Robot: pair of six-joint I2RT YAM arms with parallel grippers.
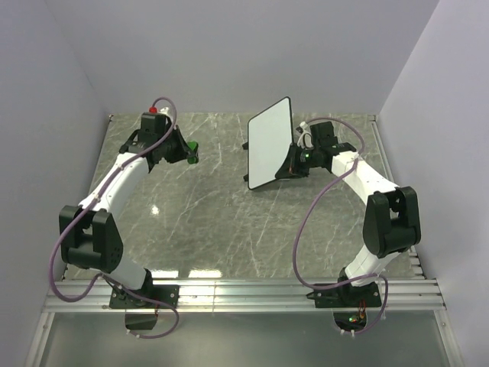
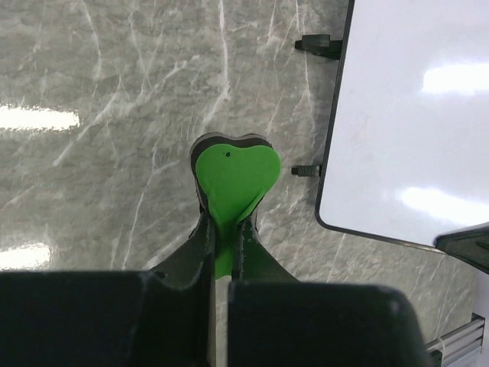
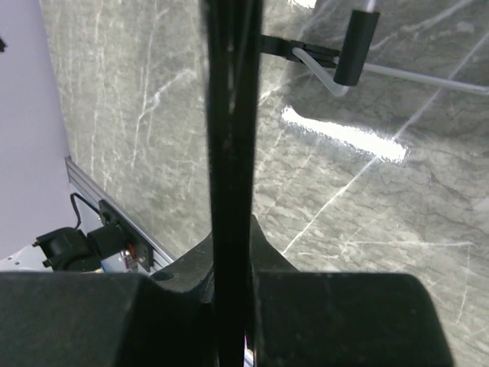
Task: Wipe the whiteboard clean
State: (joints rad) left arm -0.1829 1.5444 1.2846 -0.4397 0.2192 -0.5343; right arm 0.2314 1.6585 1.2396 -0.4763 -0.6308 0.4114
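Whiteboard: far half of the worktop, a little right of centre; stands tilted on one long side, white face turned toward the left edge.
Board face: no marks seen in the overhead or left wrist view, only bright glare patches.
Board feet: small black studs along the side facing the left arm; two show.
Right gripper: clenched on the board's right-hand side; in its own camera the board is seen edge-on, a black strip running up between the fingers.
Left gripper: near the far left corner, well apart from the board, clamped on a green heart-shaped pad with a black backing.
Between pad and board: bare grey marbled worktop – nothing stands in the gap.
Other items: purple cables looping along both arms; aluminium rail along the near edge; pale walls on three sides.
Hidden: the board's back face and the exact hold of the right fingers, covered by the board itself in the overhead view.
Cut off: the board's right portion runs out of the left wrist view; a dark corner at that view's lower right cannot be identified.
Unclear: whether the board's lower corner touches the worktop – cannot tell.
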